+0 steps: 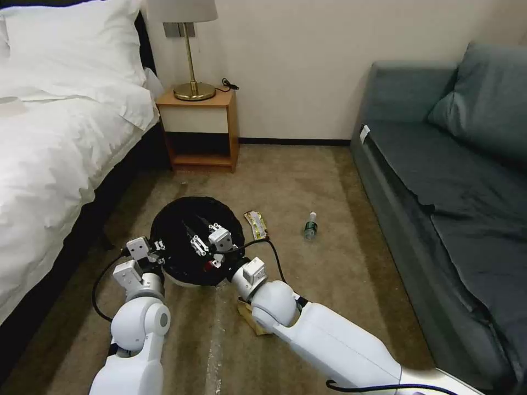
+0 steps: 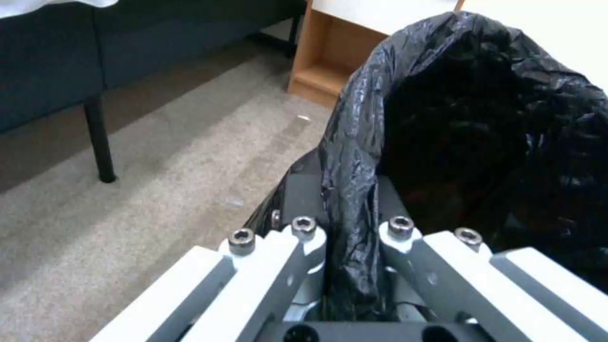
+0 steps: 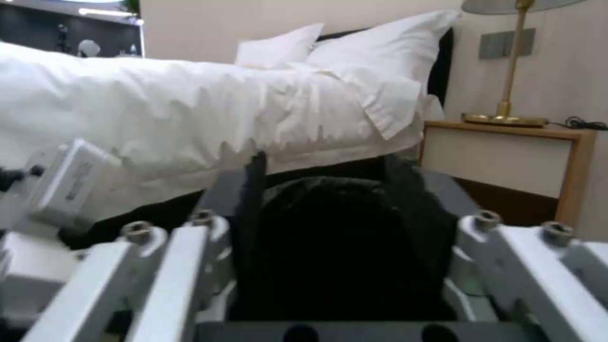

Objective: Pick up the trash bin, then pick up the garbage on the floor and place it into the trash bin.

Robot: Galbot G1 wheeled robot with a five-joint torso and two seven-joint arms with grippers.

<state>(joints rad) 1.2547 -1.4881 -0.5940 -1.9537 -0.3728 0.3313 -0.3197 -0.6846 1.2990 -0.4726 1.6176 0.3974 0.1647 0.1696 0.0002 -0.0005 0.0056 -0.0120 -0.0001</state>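
The trash bin (image 1: pixel 178 216), white with a black bag liner, is in the middle of the carpet. My left gripper (image 1: pixel 159 255) is shut on its near-left rim, with a fold of liner (image 2: pixel 348 199) pinched between the fingers. Over the bin's mouth my right gripper (image 1: pixel 192 227) is open; between its fingers shows only the dark inside of the bin (image 3: pixel 336 247). Of the garbage, a yellow-green wrapper (image 1: pixel 256 224) lies just right of the bin. A small clear bottle (image 1: pixel 310 226) lies farther right. A brown paper bag (image 1: pixel 248 317) lies partly hidden under my right arm.
A white bed (image 1: pixel 49 142) runs along the left and a grey sofa (image 1: pixel 439 181) along the right. A wooden nightstand (image 1: pixel 200 129) with a brass lamp (image 1: pixel 193 90) stands against the far wall. Open carpet lies between bin and sofa.
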